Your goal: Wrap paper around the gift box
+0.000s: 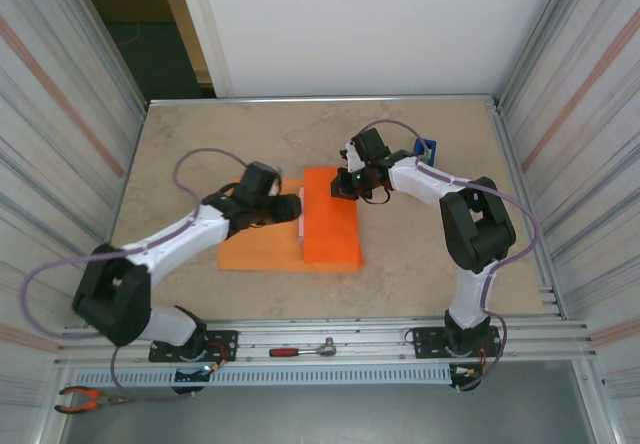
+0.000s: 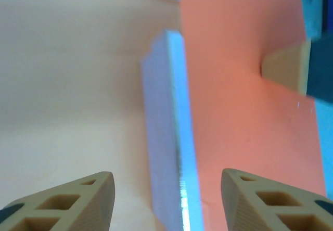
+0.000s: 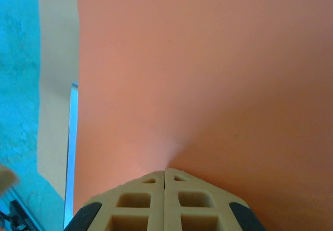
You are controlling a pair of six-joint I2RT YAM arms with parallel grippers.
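Note:
The orange paper lies flat mid-table, and its right part is folded up over the gift box into a bright orange block. The box's pale bare side faces left. My left gripper is open at that side; in the left wrist view its fingertips straddle the pale side without touching it. My right gripper is shut, its tips pressed down on the folded paper on top of the box. The right gripper's tip dents the orange flap.
A blue tape dispenser stands behind the right arm. A red-handled tool lies on the front rail and red pliers at the near left. Ribbed walls close both sides.

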